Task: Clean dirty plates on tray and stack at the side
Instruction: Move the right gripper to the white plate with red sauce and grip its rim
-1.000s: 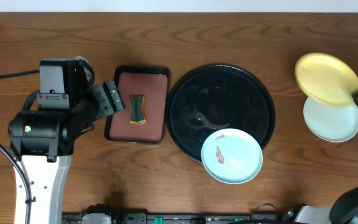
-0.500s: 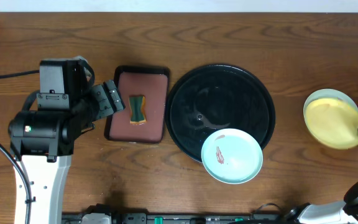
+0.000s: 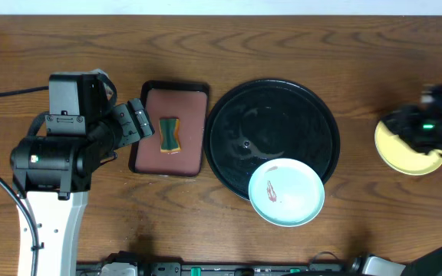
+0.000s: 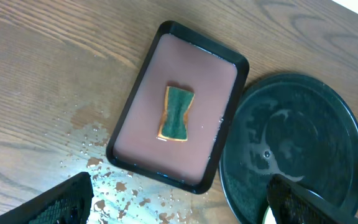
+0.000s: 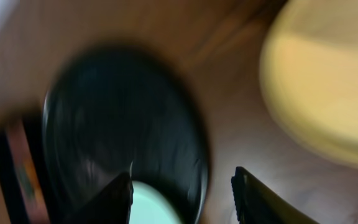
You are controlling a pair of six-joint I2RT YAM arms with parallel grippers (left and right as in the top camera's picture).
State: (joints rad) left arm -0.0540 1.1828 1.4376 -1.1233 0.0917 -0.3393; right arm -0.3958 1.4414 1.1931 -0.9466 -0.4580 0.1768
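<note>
- At the table's right edge, the right gripper (image 5: pixel 182 200) is hanging over the yellow plate (image 3: pixel 402 156), jaws apart with nothing between them; that plate is lying on a whitish plate.
- Far left, the left gripper (image 4: pixel 185 208) is holding its jaws wide apart, empty, beside the reddish tray (image 4: pixel 135 143) carrying a sponge (image 4: pixel 178 114).
- Between them, a smeared mint plate (image 3: pixel 286 192) is resting across the black tray (image 3: pixel 271 107) at its front rim.
</note>
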